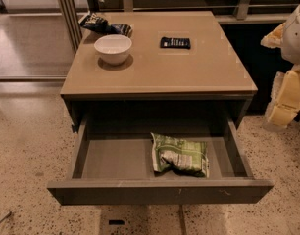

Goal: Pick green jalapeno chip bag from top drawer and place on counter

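Observation:
The green jalapeno chip bag (180, 154) lies flat inside the open top drawer (160, 190), right of the drawer's middle. The drawer is pulled out toward the camera below the tan counter (189, 67). My gripper (283, 99) shows as blurred pale-yellow and white parts at the right edge of the view. It is to the right of the cabinet, well above counter height, well apart from the bag, and it holds nothing that I can see.
On the counter stand a white bowl (113, 48) at the back left, a dark blue/black snack bag (105, 24) behind it, and a small black flat object (175, 42) at the back middle. Speckled floor surrounds the cabinet.

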Controlling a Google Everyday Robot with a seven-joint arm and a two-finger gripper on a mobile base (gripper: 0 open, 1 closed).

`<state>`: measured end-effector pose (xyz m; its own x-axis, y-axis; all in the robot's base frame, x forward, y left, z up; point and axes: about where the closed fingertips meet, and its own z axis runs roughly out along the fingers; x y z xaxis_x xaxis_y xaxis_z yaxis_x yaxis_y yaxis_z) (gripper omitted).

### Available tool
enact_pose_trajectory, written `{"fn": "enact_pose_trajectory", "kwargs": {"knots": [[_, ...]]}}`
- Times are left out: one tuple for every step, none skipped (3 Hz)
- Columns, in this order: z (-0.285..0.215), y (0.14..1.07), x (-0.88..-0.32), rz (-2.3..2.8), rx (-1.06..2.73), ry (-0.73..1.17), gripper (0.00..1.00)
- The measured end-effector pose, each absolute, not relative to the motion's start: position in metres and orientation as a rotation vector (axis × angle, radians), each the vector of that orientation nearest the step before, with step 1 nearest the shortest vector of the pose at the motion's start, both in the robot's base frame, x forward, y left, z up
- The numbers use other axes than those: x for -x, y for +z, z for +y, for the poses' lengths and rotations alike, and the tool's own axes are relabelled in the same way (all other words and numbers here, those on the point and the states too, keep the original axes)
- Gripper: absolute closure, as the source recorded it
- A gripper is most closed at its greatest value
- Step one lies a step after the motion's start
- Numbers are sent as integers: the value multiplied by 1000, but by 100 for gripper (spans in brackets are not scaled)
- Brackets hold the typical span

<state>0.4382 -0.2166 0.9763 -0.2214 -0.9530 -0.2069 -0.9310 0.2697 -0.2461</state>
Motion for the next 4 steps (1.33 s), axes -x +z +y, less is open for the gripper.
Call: {"fn": "enact_pose_trajectory", "kwargs": {"knots": [[-217, 976, -438, 2231, 1724, -99, 0], [-217, 976, -438, 2231, 1724, -99, 19], [-211, 958, -454, 2196, 1699, -71, 42], [-195, 912, -478, 2148, 1662, 8, 65]]}}
